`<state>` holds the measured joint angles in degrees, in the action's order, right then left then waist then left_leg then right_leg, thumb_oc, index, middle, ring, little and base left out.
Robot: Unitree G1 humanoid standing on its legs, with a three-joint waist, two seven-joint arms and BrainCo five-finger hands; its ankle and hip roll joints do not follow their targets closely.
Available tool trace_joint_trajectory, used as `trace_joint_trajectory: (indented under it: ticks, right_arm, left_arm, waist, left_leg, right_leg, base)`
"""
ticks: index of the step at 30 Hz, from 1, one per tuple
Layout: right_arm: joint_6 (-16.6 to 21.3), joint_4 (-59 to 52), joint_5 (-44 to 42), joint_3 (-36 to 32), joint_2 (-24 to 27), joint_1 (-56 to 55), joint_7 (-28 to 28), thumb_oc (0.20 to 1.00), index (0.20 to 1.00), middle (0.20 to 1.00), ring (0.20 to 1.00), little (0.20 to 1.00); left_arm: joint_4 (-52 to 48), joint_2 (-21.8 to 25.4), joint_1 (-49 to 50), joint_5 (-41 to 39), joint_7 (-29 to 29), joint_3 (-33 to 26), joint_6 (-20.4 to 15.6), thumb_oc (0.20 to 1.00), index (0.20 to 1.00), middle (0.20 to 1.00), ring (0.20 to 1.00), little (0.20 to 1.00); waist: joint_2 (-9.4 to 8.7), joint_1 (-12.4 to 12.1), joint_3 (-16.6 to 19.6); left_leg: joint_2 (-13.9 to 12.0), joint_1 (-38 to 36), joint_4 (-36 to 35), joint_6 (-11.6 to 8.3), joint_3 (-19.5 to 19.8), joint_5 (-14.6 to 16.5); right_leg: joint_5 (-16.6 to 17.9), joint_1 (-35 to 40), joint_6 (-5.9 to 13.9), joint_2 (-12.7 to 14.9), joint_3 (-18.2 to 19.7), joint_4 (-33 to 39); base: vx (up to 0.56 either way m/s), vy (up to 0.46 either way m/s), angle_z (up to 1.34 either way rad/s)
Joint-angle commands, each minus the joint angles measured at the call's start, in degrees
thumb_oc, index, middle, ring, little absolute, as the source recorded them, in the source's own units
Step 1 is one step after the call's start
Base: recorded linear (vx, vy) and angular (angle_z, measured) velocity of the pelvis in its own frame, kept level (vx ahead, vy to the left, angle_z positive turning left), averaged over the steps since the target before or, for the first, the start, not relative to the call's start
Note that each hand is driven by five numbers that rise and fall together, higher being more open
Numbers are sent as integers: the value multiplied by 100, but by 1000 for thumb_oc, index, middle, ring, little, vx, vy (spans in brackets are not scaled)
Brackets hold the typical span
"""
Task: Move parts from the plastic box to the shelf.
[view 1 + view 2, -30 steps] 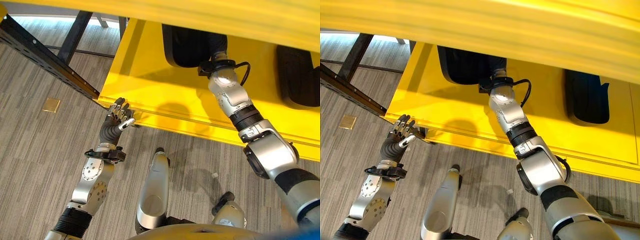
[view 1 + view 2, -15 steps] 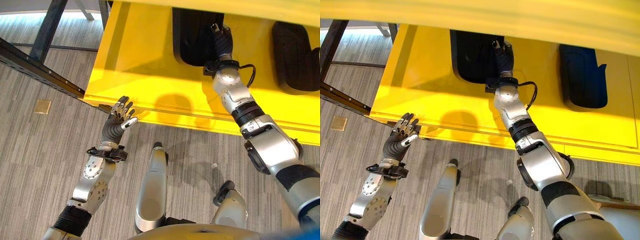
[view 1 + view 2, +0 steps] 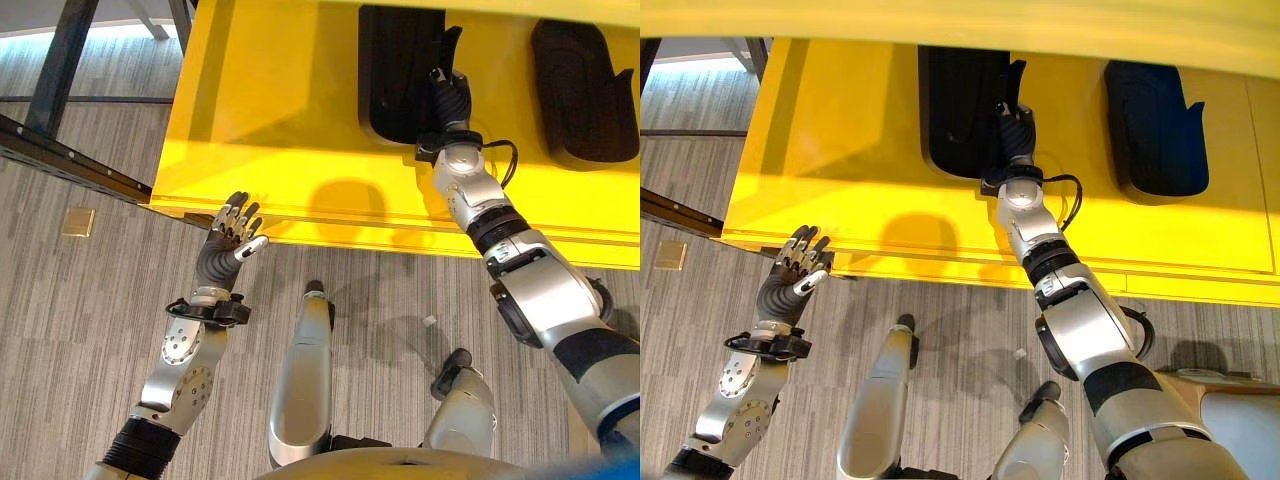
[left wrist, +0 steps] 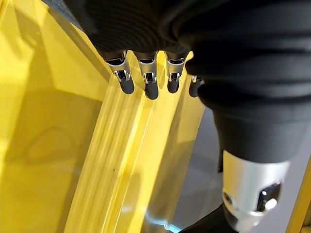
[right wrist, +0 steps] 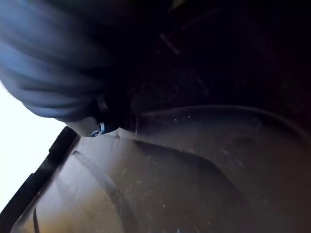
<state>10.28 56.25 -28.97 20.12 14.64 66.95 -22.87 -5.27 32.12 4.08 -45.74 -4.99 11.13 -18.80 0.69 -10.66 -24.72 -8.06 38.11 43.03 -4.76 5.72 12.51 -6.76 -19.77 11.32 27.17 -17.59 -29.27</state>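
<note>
Right hand (image 3: pixel 447 98) holds a black part (image 3: pixel 400 70) just above the yellow shelf (image 3: pixel 270 120). Left hand (image 3: pixel 228 240) hovers spread and empty at the shelf's edge. No readable writing.

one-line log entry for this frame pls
right hand: holding black part, lowering it to yellow shelf | left hand: open, idle at shelf edge | second black part: untouched

No text, label, number or sign can be read anywhere, neither on the broad glossy yellow shelf (image 3: pixel 290 110) nor on the two black moulded plastic parts (image 3: pixel 400 70), one lying on it and one held over it.
</note>
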Motion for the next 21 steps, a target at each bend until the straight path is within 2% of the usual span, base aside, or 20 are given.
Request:
trace_joint_trajectory:
  ticks: [1, 11, 12, 13, 19, 20, 21]
  right_arm:
    - [376, 29, 35, -76, 237, 301, -24, 200, 200, 200, 200, 200]
    - [345, 232, 132, -89, 335, 149, -62, 200, 200, 200, 200, 200]
    - [344, 235, 131, -87, 329, 143, -61, 200, 200, 200, 200, 200]
    - [325, 301, 170, -77, 348, 152, -53, 200, 200, 200, 200, 200]
    - [312, 450, 261, -48, 383, 238, -78, 200, 200, 200, 200, 200]
    - [307, 520, 284, -27, 377, 273, -81, 200, 200, 200, 200, 200]
    - [303, 525, 296, -17, 383, 290, -88, 200, 200, 200, 200, 200]
  left_arm:
    - [-406, 65, -58, -21, 47, 27, -200, 1000, 1000, 1000, 1000, 1000]
    - [-311, 40, -195, -2, 13, 159, -231, 1000, 1000, 1000, 1000, 1000]
    - [-306, 40, -189, -2, 12, 160, -230, 1000, 1000, 1000, 1000, 1000]
    - [-282, 43, -223, 5, 14, 175, -218, 1000, 1000, 1000, 1000, 1000]
    - [-304, 35, -272, -5, -13, 187, -259, 1000, 1000, 1000, 1000, 1000]
    - [-280, 39, -271, -4, -11, 194, -266, 1000, 1000, 1000, 1000, 1000]
    - [-281, 33, -275, -12, -18, 189, -265, 1000, 1000, 1000, 1000, 1000]
  waist:
    - [2, -93, 14]
    - [5, -48, -139]
    - [6, -52, -131]
    - [6, -39, -151]
    - [8, -36, -222]
    - [7, -38, -227]
    - [7, -29, -239]
  left_leg:
    - [-68, -140, -180, 74, 60, -179]
    - [-92, -120, -147, 53, 64, -181]
    - [-111, -176, -82, 20, 81, -4]
    - [-90, -116, -164, 50, 68, -193]
    - [-100, -105, -180, 44, 60, -212]
    - [-127, -165, -133, 10, 81, -44]
    - [-110, -113, -213, 42, 63, -227]
  right_leg:
    - [100, -792, -216, -203, 464, -993]
    - [51, -819, -233, -208, 481, -1054]
    - [-92, -774, -170, -219, 513, -1128]
    - [55, -823, -236, -215, 478, -1050]
    - [65, -847, -243, -221, 450, -1049]
    - [-77, -802, -181, -247, 484, -1115]
    - [76, -850, -246, -240, 458, -1030]
  base:
    - [0, 0, 0]
    - [8, -3, -1]
    - [3, -21, -7]
    - [0, -14, -5]
    - [-2, -6, -1]
    - [0, 0, 0]
    - [0, 0, 0]
